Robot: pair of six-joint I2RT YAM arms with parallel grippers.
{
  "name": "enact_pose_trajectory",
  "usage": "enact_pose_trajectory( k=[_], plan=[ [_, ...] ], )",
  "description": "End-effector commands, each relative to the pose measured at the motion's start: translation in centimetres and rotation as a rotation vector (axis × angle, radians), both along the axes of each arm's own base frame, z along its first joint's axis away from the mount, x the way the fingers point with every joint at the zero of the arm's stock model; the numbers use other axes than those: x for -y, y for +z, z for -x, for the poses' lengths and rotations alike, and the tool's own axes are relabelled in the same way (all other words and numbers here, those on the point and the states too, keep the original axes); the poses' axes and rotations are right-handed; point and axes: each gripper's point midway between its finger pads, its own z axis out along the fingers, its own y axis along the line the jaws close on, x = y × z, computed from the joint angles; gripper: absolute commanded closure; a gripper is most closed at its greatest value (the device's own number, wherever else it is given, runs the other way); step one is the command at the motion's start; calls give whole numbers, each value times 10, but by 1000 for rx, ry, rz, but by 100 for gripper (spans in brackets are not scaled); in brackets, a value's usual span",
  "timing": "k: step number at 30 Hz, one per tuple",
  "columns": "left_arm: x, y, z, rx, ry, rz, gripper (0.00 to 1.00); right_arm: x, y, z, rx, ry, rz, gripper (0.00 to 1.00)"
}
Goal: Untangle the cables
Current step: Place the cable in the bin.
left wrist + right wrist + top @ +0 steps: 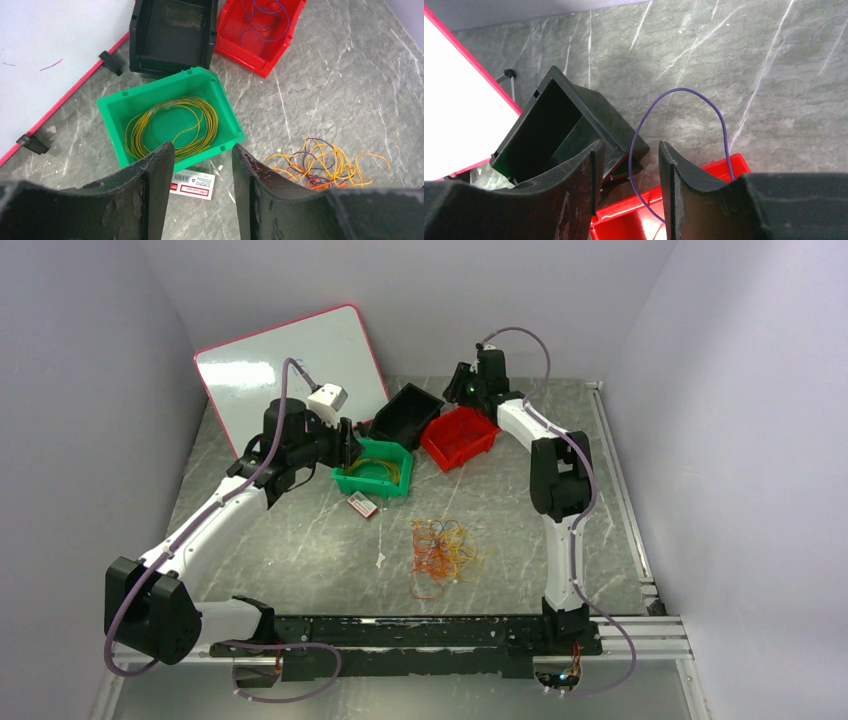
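The tangled cables [445,550] lie in an orange, yellow, red and purple heap mid-table, also at the right of the left wrist view [325,162]. A yellow cable coil [172,127] rests in the green bin [112,117]. My left gripper [202,147] hovers open over that bin's near edge [345,445], holding nothing. Above the red bin [460,438], my right gripper [629,147] stands open. A purple cable loop [684,90] rises from the red bin [639,215] between the jaws, arches over and drops behind the right finger [684,185]. More purple cable [265,20] lies in that bin.
A black bin [405,415] sits tilted between the green and red bins. A whiteboard with a pink edge [290,370] leans at the back left. A small red-and-white card [362,505] lies just in front of the green bin. A metal rail [620,480] runs along the right side.
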Motion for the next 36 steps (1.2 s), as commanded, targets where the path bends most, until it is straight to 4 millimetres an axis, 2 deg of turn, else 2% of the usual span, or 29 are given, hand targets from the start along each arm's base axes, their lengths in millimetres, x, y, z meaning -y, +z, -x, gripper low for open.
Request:
enact_pose_trajectory(
  k=[1,7,12,18,22,26,30,33,36],
  plan=[
    [-1,10,-4,27,-8,2,49,-2,1,-13,21,-37,-41,53],
    [-2,10,-4,29,-7,-2,49,-4,-11,-18,4,-40,-37,61],
    [-2,11,-4,30,-5,-4,49,-2,-8,-19,19,-43,-35,83],
    [-1,9,-4,25,-11,-5,49,1,9,-16,65,-26,-8,99],
    [-1,9,-5,24,-10,-5,49,2,25,-8,99,-3,12,100],
    [-1,8,-5,21,-13,-5,49,6,32,9,103,14,30,100],
    [-1,8,-5,21,-13,-5,49,11,27,30,91,19,33,100],
    [0,7,-5,18,-15,-4,49,14,13,45,62,21,40,100],
    [1,6,-5,15,-19,-2,50,16,15,53,60,22,42,100]
  ],
)
